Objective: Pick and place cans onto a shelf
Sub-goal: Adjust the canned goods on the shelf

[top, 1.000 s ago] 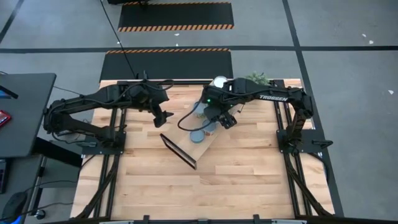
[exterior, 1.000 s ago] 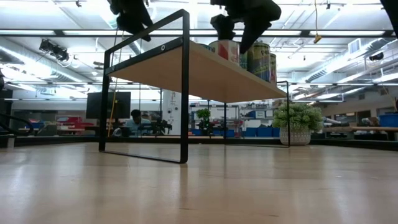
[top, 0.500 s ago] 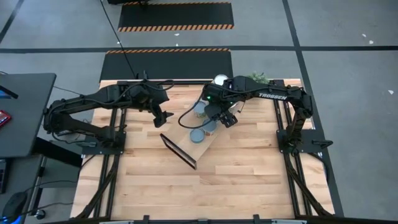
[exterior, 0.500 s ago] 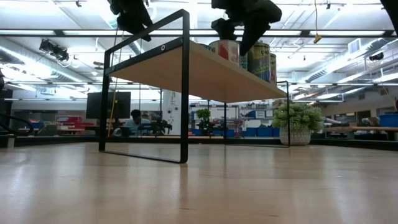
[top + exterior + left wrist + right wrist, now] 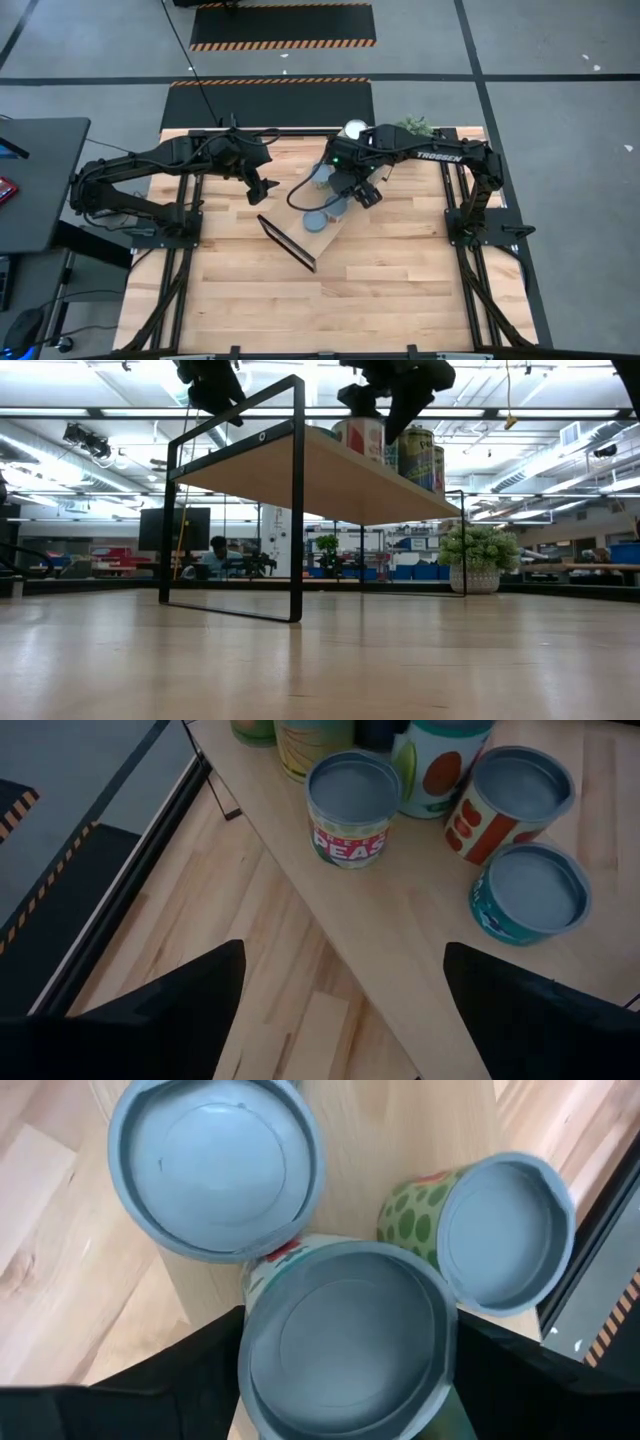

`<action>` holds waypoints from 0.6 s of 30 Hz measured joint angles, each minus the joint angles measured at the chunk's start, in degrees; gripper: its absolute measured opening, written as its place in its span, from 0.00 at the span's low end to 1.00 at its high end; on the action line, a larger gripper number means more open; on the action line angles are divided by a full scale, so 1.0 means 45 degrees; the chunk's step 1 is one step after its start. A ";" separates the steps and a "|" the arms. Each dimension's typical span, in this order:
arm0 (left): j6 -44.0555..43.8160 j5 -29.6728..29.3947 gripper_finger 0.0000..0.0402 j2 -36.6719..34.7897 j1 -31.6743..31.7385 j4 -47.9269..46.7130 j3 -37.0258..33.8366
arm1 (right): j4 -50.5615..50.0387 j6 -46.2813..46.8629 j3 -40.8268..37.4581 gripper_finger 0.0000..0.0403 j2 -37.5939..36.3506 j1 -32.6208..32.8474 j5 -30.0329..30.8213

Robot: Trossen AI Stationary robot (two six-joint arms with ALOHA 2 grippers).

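From above, the right gripper (image 5: 366,192) hangs over the cans (image 5: 318,219) on the shelf (image 5: 335,225); the left gripper (image 5: 264,187) waits well apart. From table height, one upright can (image 5: 359,439) sits directly beneath it. Its wrist camera shows that can (image 5: 346,1338) held between the fingers. Compared with a second ago, the gripper stands just as high.

Grey-lidded cans (image 5: 353,796) upright, clustered on light-wood shelf (image 5: 420,930).
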 joint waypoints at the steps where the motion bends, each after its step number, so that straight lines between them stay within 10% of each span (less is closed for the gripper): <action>1: -0.0002 0.0000 0.87 0.0000 0.0000 -0.0002 0.0000 | 0.0040 0.0021 0.0009 0.77 -0.0006 0.0028 0.0003; 18: -0.0010 0.0425 0.87 0.0000 -0.0007 0.0000 0.0000 | -0.0222 0.0806 0.1220 0.77 -0.0271 0.0193 0.1017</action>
